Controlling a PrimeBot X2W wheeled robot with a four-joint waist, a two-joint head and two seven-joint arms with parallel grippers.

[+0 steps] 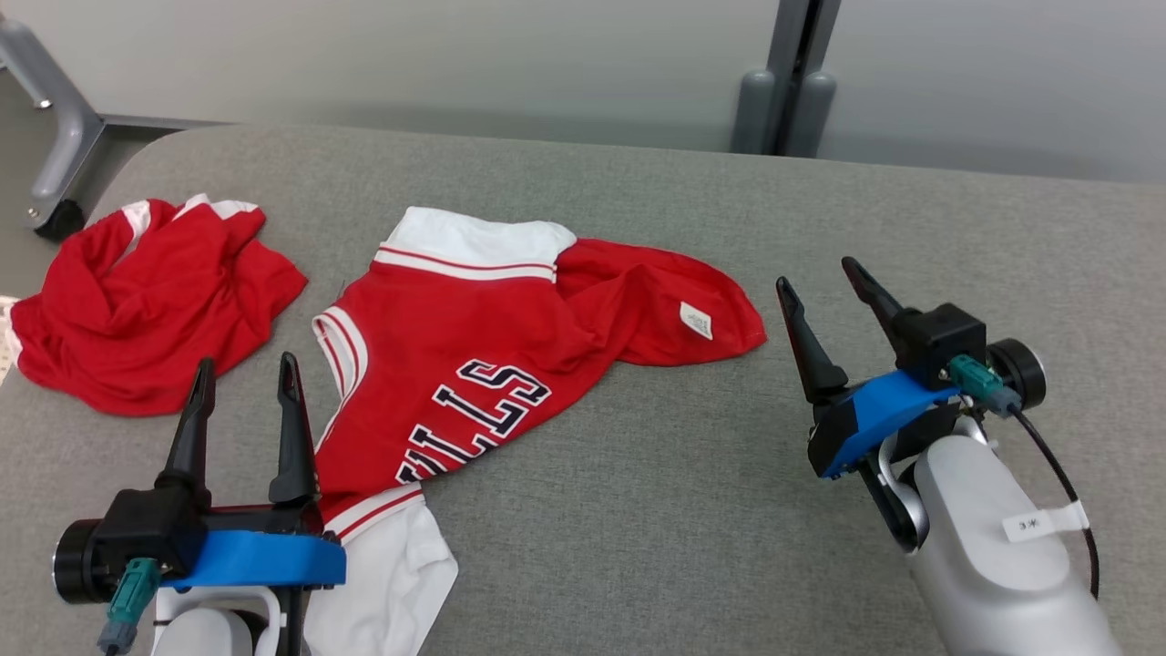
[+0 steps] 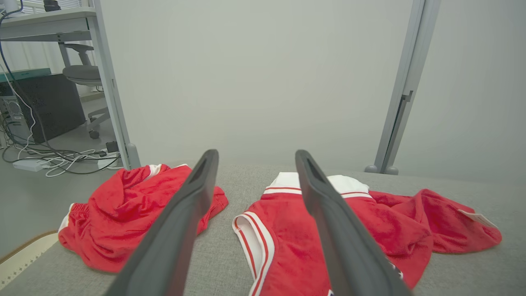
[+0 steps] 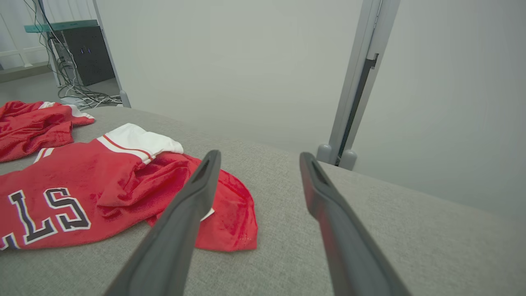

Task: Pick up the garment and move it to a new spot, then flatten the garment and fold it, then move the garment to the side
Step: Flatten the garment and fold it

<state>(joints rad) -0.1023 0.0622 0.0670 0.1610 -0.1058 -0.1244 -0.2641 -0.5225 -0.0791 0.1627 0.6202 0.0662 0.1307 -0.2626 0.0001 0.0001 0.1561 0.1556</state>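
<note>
Red jersey [image 1: 474, 355] lies rumpled on the worktop [image 1: 683, 474] between the left end effector [image 1: 247, 361] and right end effector [image 1: 815, 272], both spread wide, gripping nothing. Left wrist view catches an office chair [image 2: 82, 74] and floor cables [image 2: 53, 158].

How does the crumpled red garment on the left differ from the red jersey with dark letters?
The crumpled red garment is bunched into a heap; the red jersey with dark letters lies mostly spread out. The jersey shows lettering and a white tag; the heap shows neither. Both are red with white trim, on the grey fabric surface.
</note>
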